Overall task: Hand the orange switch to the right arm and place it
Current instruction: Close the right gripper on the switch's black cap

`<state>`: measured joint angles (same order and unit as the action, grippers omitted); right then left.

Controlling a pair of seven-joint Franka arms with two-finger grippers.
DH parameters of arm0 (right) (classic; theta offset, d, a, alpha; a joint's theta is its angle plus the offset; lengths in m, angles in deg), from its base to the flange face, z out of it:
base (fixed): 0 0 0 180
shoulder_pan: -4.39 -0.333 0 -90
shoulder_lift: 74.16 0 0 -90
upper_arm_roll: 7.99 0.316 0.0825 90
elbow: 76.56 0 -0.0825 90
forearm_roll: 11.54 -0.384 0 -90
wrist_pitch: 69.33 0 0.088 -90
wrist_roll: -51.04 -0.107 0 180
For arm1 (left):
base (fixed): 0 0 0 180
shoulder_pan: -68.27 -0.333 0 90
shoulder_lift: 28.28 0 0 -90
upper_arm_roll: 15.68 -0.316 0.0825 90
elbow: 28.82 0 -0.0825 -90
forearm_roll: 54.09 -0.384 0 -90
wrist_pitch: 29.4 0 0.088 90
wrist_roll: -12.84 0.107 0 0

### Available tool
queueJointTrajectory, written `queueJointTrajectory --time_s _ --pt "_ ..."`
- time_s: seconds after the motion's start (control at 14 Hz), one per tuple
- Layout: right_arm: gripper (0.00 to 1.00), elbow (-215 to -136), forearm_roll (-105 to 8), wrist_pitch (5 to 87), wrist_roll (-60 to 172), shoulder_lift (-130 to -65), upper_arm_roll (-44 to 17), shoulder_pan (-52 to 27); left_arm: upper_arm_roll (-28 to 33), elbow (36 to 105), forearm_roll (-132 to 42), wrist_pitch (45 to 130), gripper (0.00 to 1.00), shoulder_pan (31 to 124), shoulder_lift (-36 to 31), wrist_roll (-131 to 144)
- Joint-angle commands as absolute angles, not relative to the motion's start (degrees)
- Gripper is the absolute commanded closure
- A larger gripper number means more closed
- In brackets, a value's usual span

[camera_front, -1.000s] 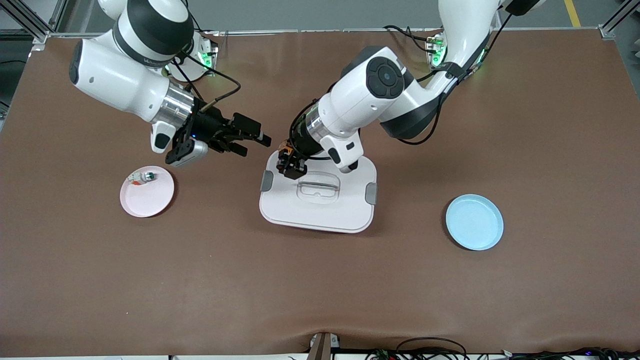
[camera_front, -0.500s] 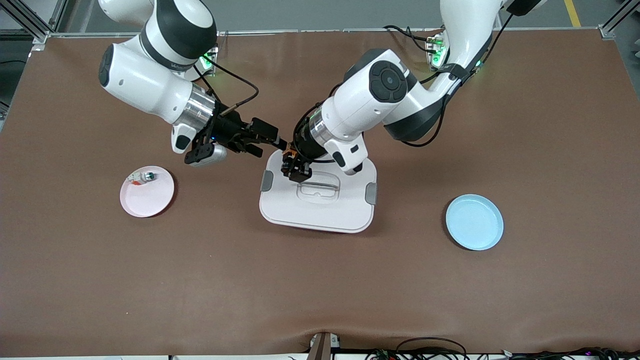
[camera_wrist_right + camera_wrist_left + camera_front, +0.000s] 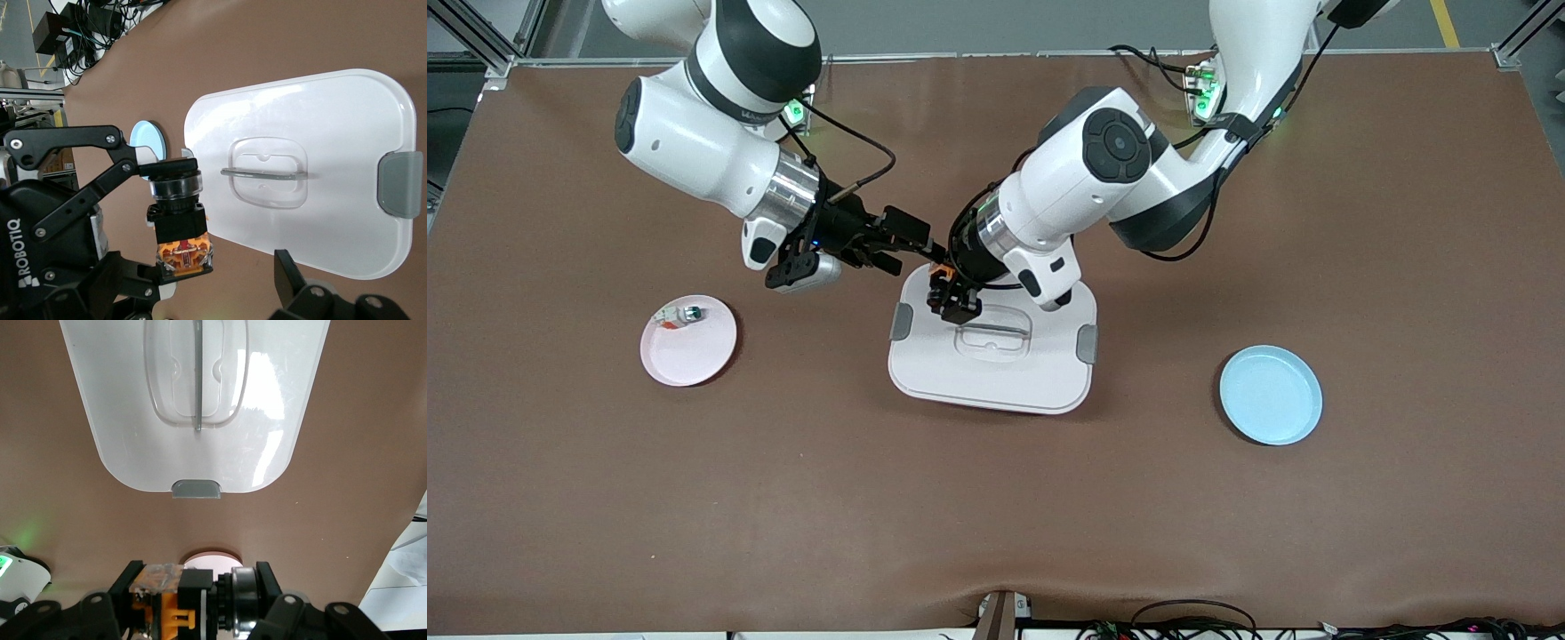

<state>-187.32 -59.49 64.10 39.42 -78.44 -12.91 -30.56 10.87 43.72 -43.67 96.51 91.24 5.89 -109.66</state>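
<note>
Switch [image 3: 179,223] sits clamped in the left gripper [image 3: 950,298] over the white lid [image 3: 996,364]. The right gripper [image 3: 911,249], jaws apart, flanks its orange end, ready to close.

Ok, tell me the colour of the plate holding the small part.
Pink plate; front view shows it best.

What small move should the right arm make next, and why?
Probably ease the right gripper in around the orange switch, then close. The left gripper holds the switch over the white lid, and the right wrist view shows the right jaws open, not yet gripping it.
</note>
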Motion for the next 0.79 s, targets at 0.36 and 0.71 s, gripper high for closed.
queueJointTrajectory --time_s 0.36,0.71 --pt "0.0 -188.44 -60.58 68.66 39.18 -79.79 -13.53 -33.67 10.42 42.55 -43.54 95.67 1.0 92.0 6.26 -110.64" --pt "0.0 -188.44 -60.58 68.66 39.44 -79.7 -13.61 -33.67 10.42 42.55 -43.54 95.67 1.0 92.0 6.26 -110.64"
